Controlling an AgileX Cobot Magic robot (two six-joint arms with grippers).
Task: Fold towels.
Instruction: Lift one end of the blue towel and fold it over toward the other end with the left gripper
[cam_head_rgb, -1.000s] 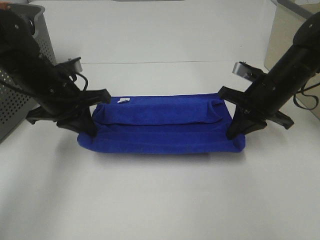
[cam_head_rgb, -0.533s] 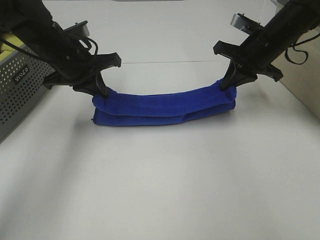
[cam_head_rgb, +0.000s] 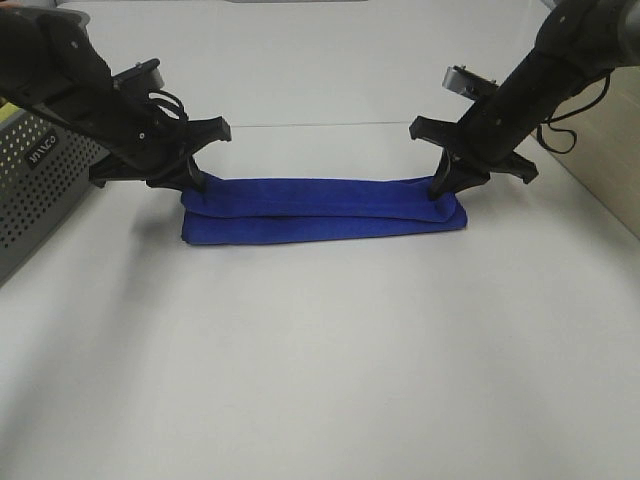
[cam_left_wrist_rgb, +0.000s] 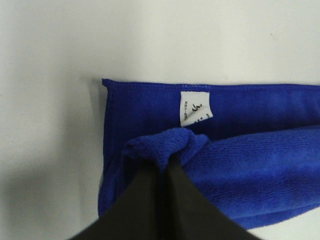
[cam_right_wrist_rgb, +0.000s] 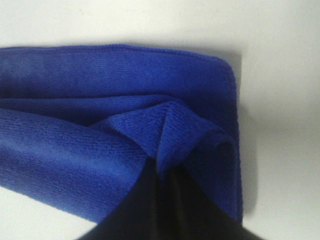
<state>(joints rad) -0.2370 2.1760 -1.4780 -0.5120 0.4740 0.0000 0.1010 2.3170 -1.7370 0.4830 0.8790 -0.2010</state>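
I have the plush royal-blue microfibre towel (cam_head_rgb: 320, 208) lying as a long narrow band on the white table (cam_head_rgb: 320, 380), stretched between my two grippers. The left gripper (cam_left_wrist_rgb: 167, 161) has its jaws pressed together on a bunched corner of the upper layer, and the small white tag (cam_left_wrist_rgb: 195, 108) sits just beyond the tips on the layer underneath. The right gripper (cam_right_wrist_rgb: 163, 170) is likewise clamped on a peaked fold at the other end. I judge the step to be laying this carried edge down. To do it well I'd lower both ends evenly, hold the cloth gently taut between the jaws so the middle doesn't sag, line the edge up with the stitched hem (cam_left_wrist_rgb: 150, 83) ahead of each tip, and let go only once the layer rests flat
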